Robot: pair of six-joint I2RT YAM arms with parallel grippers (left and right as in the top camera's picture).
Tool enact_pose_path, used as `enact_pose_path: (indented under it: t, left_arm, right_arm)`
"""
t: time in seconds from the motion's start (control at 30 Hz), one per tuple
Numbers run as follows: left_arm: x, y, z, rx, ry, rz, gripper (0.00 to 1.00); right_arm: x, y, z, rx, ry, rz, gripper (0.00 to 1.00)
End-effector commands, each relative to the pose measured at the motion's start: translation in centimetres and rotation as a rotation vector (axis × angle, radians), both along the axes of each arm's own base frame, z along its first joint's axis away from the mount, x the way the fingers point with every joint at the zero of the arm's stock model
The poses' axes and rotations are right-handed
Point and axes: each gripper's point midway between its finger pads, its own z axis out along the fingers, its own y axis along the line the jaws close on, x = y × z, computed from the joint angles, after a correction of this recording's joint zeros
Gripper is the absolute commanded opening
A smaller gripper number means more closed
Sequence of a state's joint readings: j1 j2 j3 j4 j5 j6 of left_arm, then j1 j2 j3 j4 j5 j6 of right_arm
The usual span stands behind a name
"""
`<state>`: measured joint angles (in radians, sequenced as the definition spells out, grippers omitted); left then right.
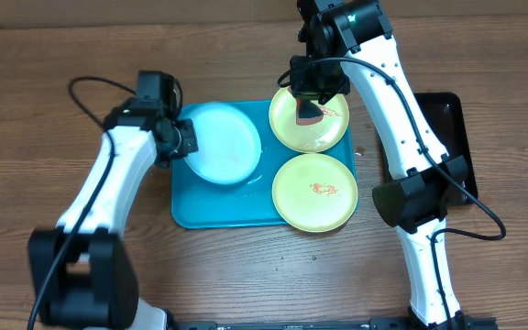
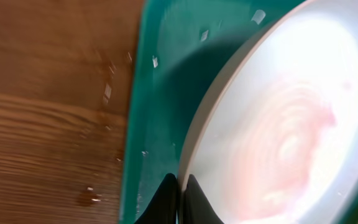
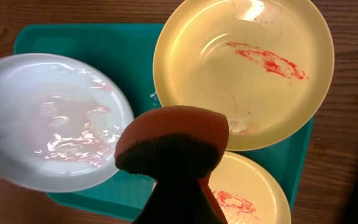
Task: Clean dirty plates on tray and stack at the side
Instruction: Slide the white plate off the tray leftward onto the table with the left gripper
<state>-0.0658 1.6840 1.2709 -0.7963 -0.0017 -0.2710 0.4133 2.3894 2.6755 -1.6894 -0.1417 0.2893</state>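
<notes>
The wooden counter [image 1: 44, 55] carries a turquoise tray [image 1: 218, 213] at its middle and a narrow black tray [image 1: 447, 119] near the right edge, partly behind the right arm. Two plates sit on the turquoise tray and a third is held above it. The light blue plate [image 1: 223, 142] is at the far left. The far yellow-green plate [image 1: 330, 133] and the near yellow-green plate [image 1: 315, 191] lie along the right side, both red-smeared and jutting past the rim. The left pincer [image 2: 179, 199] is clenched on the blue plate's left rim. The right pincer [image 1: 310, 96] grasps an orange sponge [image 3: 173, 134] with a dark underside over the far yellow-green plate; whether it touches is unclear.
</notes>
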Motion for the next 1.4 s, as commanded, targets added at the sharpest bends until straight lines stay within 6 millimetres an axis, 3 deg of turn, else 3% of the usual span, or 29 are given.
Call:
enact_pose_path:
  t: [0.0,0.37,0.73,0.9,1.37]
  left_arm:
    - [0.6,0.6,3.6,0.058,-0.1,-0.055,0.04]
    - [-0.4,4.5,5.2,0.342,-0.108,0.07,0.04]
    - [-1.7,2.4,9.8,0.743,-0.269,0.184,0.04]
    - [-2.0,1.3,11.2,0.812,-0.342,0.201,0.04]
    - [-2.4,0.4,15.8,0.99,-0.549,0.306,0.04]
  right_arm:
    - [0.4,0.1,1.3,0.011,-0.048,0.007,0.04]
    - [0.7,0.0,1.3,0.004,-0.06,0.005,0.04]
    - [0.8,0.0,1.4,0.008,-0.064,0.0,0.04]
    - [0.7,0.0,1.4,0.008,-0.063,0.0,0.04]
    - [0.6,0.0,1.3,0.007,-0.057,-0.002,0.04]
